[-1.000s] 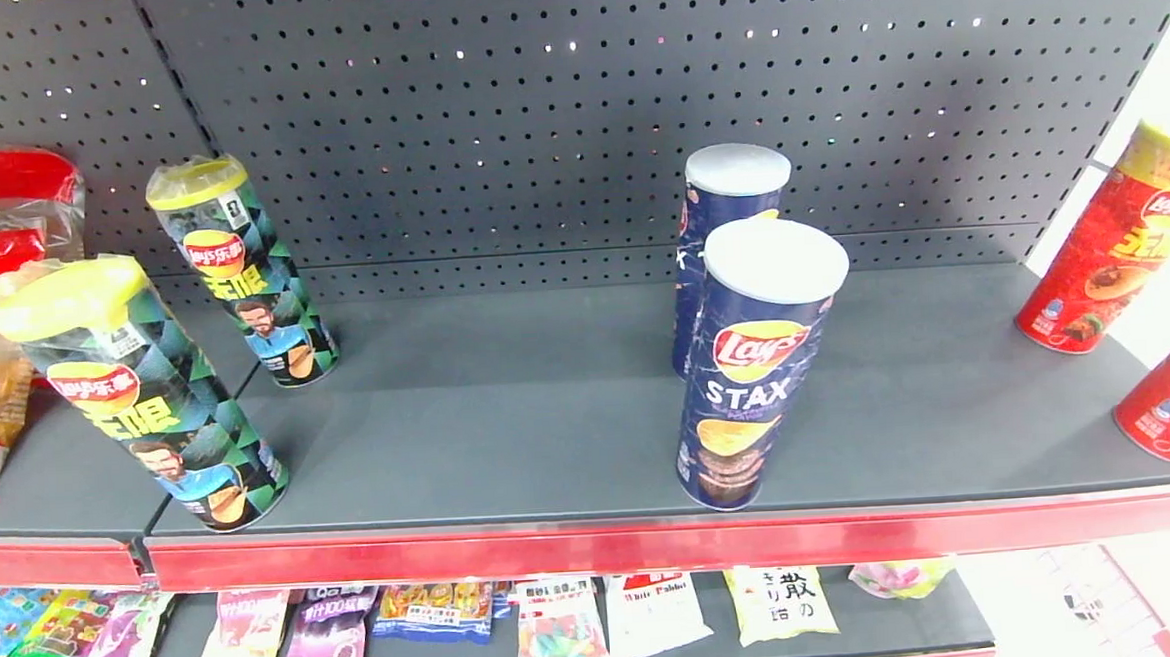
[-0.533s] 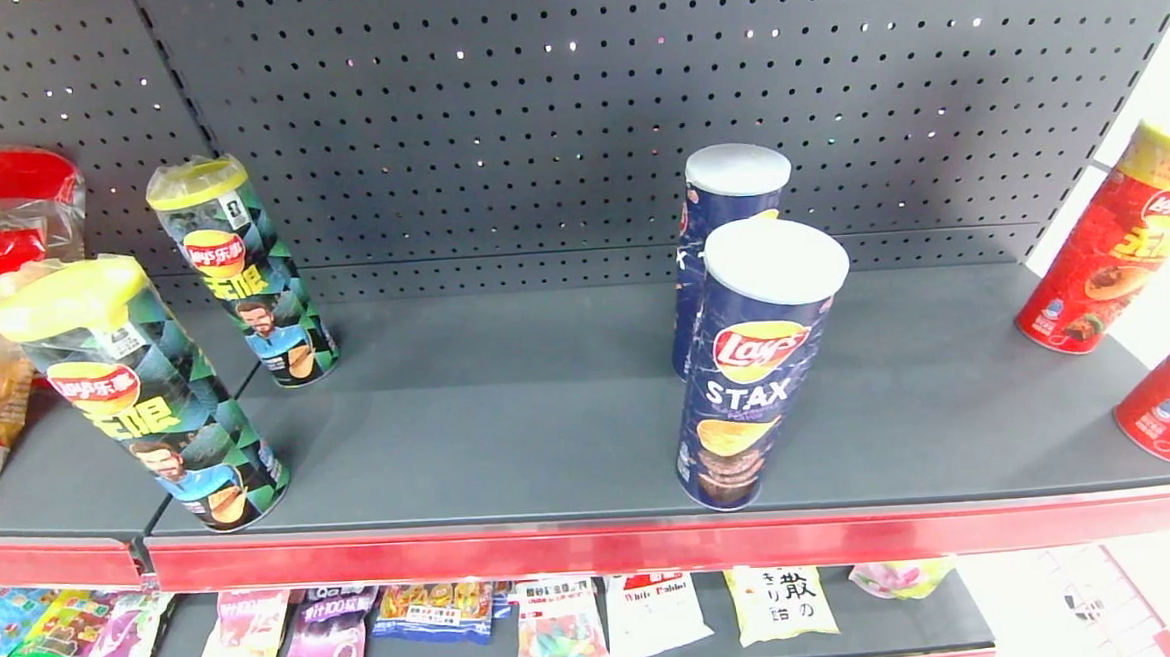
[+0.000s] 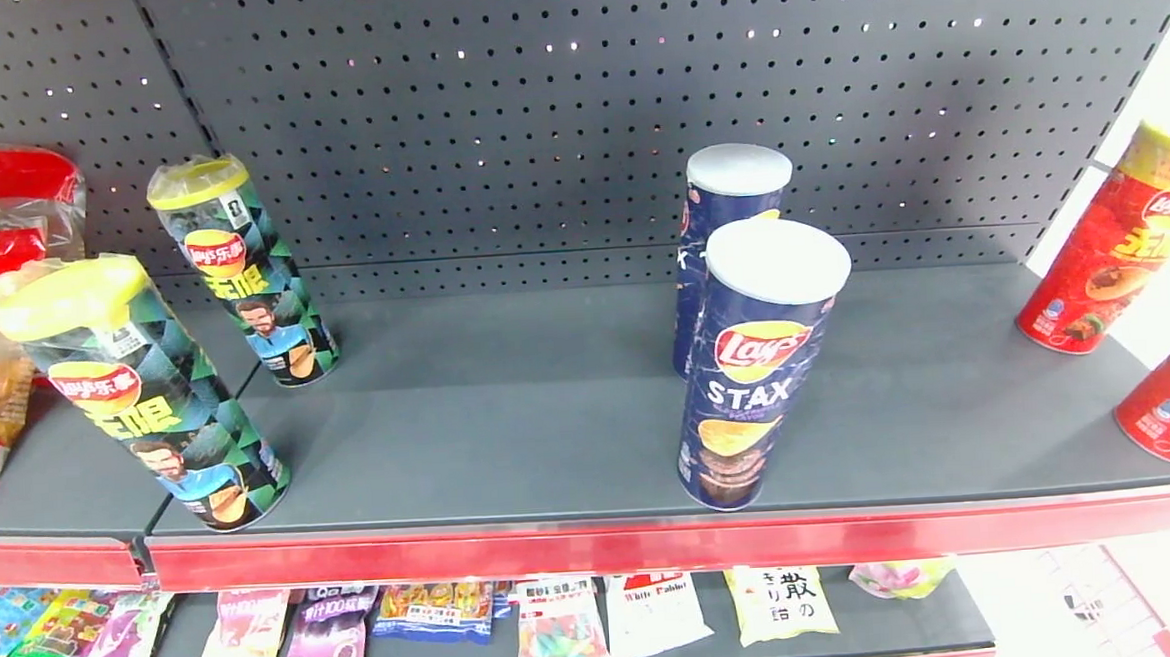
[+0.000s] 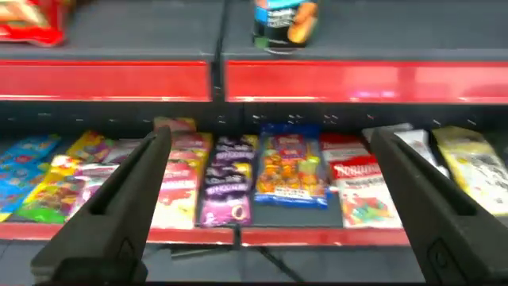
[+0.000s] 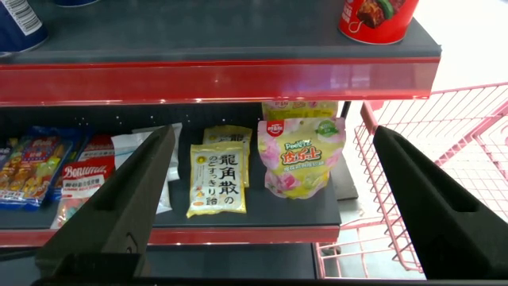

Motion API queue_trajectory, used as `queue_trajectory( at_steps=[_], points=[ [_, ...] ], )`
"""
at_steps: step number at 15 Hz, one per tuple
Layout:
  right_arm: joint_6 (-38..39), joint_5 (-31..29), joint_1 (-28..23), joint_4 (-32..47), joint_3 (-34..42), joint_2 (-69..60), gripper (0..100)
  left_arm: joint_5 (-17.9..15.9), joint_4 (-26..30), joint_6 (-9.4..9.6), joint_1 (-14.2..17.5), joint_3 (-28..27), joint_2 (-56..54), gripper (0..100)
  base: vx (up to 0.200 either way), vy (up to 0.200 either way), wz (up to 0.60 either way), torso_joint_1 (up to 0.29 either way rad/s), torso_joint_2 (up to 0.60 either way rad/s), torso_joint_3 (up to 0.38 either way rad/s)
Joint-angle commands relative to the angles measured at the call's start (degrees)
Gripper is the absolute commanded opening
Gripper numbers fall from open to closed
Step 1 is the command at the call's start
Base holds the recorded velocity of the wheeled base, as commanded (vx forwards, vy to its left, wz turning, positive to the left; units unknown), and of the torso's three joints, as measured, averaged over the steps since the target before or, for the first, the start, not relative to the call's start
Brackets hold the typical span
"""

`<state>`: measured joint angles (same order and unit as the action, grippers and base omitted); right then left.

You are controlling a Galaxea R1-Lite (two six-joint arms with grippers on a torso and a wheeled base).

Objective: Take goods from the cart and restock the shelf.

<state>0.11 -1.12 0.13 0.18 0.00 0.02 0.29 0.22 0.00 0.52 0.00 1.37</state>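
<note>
Two grippers hang nearest, low before the shelves: the left gripper (image 4: 270, 139) and the right gripper (image 5: 274, 135), both spread wide with nothing between the fingers. Just beyond them, flat packets (image 4: 290, 171) lie on the lower shelf (image 5: 317, 210). The red wire cart (image 5: 367, 117) stands to the right; what it holds I cannot tell. Higher and farther, the shelf (image 3: 509, 413) carries green cans (image 3: 148, 391) at left, blue cans (image 3: 752, 370) right of centre and red cans (image 3: 1111, 241) at far right, with bare board between green and blue. If the cart holds similar cans, they are probably light, stiff yet crushable, and smooth. A mid-body grip across the tube looks best.
</note>
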Motion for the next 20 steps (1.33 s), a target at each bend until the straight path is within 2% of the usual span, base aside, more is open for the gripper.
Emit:
queue_trajectory(
  at_steps=[1, 20],
  points=[
    [-0.02, -0.02, 0.04, -0.01, 0.00, -0.02, 100, 2.26, -0.04, -0.35, -0.17, 0.00, -1.28, 100, 0.000, 0.000, 0.00, 0.000, 0.00, 0.000],
    [0.07, 0.15, -0.05, -0.01, 0.00, -0.02, 100, 2.17, 0.04, -0.35, -0.17, 0.00, -1.37, 100, 0.000, 0.000, 0.00, 0.000, 0.00, 0.000]
  ],
)
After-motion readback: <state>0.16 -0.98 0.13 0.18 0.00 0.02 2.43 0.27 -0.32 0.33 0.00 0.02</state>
